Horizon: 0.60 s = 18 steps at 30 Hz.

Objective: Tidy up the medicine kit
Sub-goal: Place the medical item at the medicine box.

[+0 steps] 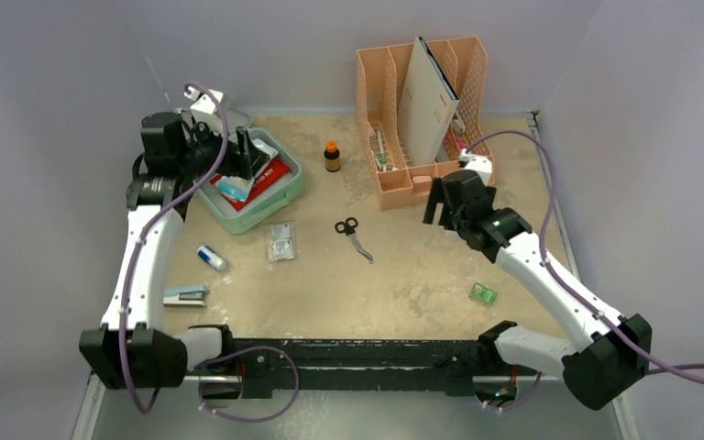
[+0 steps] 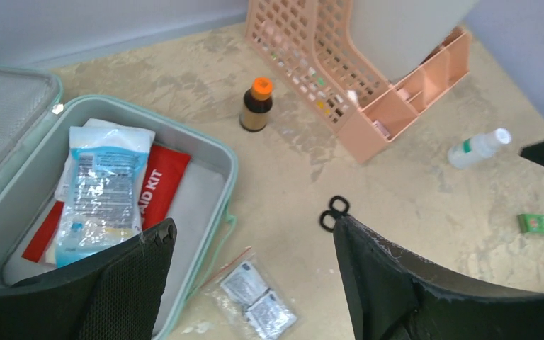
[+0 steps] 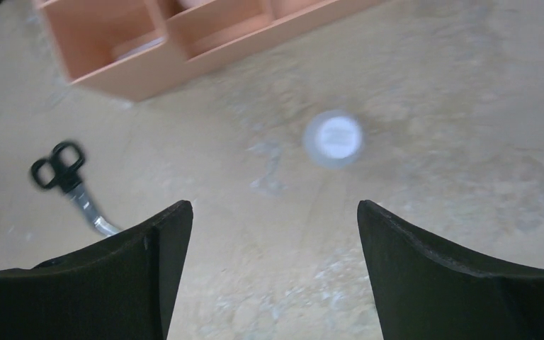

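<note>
The medicine kit (image 1: 284, 194) lies open at the back left, a mint-green case with its lid (image 2: 7, 120) tipped back. Inside it are a red first-aid pouch (image 2: 161, 177) and, on top of that, a blue-and-white packet (image 2: 99, 188). My left gripper (image 1: 249, 158) hangs over the kit's right side, open and empty (image 2: 251, 227), with both fingers (image 2: 134, 276) above the case. My right gripper (image 1: 440, 206) hovers open and empty (image 3: 275, 207) in front of the organizer, with a small white bottle (image 3: 333, 138) below and beyond its fingertips.
A peach file organizer (image 1: 412, 119) stands at the back. On the table are a brown bottle with an orange cap (image 1: 332, 156), black scissors (image 1: 353, 234), a bag of sachets (image 1: 281, 241), a blue-white tube (image 1: 211, 258), a stapler (image 1: 185, 295) and a small green box (image 1: 483, 292).
</note>
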Tool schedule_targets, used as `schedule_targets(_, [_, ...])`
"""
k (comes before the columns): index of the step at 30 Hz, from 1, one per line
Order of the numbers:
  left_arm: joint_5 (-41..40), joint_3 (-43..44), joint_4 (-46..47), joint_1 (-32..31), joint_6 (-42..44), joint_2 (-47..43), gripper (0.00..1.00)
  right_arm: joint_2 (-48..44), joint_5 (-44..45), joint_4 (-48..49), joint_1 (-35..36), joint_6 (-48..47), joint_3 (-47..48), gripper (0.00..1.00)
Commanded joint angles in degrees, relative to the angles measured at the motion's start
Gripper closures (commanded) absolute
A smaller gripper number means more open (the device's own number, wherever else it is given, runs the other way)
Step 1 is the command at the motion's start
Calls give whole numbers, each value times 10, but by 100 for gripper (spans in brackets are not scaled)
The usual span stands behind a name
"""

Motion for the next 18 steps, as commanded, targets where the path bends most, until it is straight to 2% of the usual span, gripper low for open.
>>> schedule_targets(1, [-30,-40,44,-21,-71,-63,20,-4,45,-17,-73,-45,9,16])
schedule_targets(5, [-15,-72,36,-25,-128,-90,19,22,20,6,-97,-54,4,23])
schedule_targets(8, [-12,-110,47,-26,-134,-104,19,46,-12,36,-114,-59,-4,25])
schedule_targets(14, [-77,-175,45,-60,-96,-131,19,115,-2,22,-136,-69,29,27])
schedule_targets(18, [-101,-202,44,-79,-73,-136,19,124,-29,47,-146,-72,19,35])
